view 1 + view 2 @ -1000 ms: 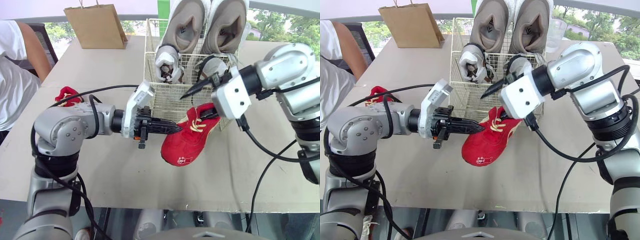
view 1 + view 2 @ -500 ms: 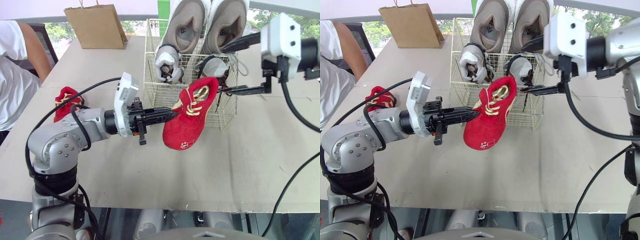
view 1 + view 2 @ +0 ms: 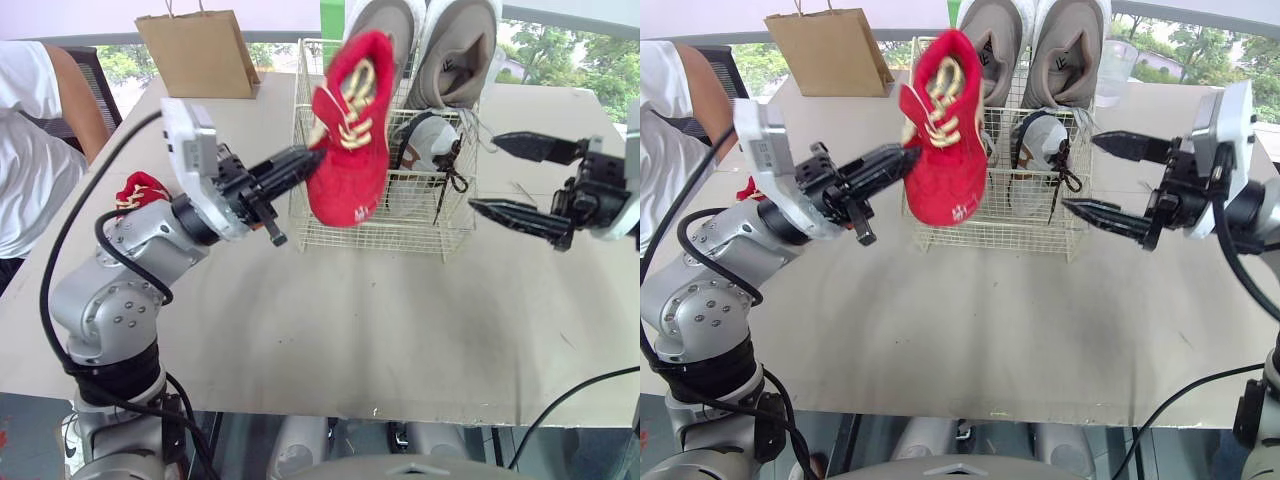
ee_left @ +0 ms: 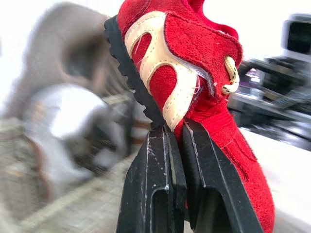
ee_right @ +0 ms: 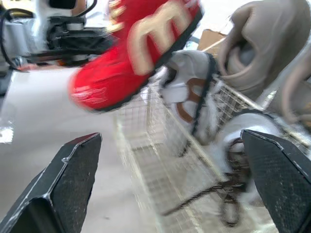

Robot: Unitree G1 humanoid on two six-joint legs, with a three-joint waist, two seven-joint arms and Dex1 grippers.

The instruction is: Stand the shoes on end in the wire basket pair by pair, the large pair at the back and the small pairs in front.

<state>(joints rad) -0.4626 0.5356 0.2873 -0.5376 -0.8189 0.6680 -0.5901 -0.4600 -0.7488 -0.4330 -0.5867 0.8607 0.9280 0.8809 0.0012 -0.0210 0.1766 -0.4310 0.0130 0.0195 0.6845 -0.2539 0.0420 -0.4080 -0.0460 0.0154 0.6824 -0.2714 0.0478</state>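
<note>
Your left claw is clenched on the red shoe at its side, near the sole. The shoe hangs clear of the desk, its long axis close to upright, toe down, heel up, laces facing you. Just beyond the claw's tips stands the wire basket; whether the shoe is over it or in front of it, I cannot tell. Your right claw is spread wide, holding nothing, well apart from the shoe.

1. The left arm has rounded silver-grey metal housings, with small dark screws ringing its lower joint.
2. A black cable loops alongside to the white, boxy wrist block behind the left hand.
3. Both hands bear two black, tapering, pointed fingers; the right hand has a white block too.
</note>
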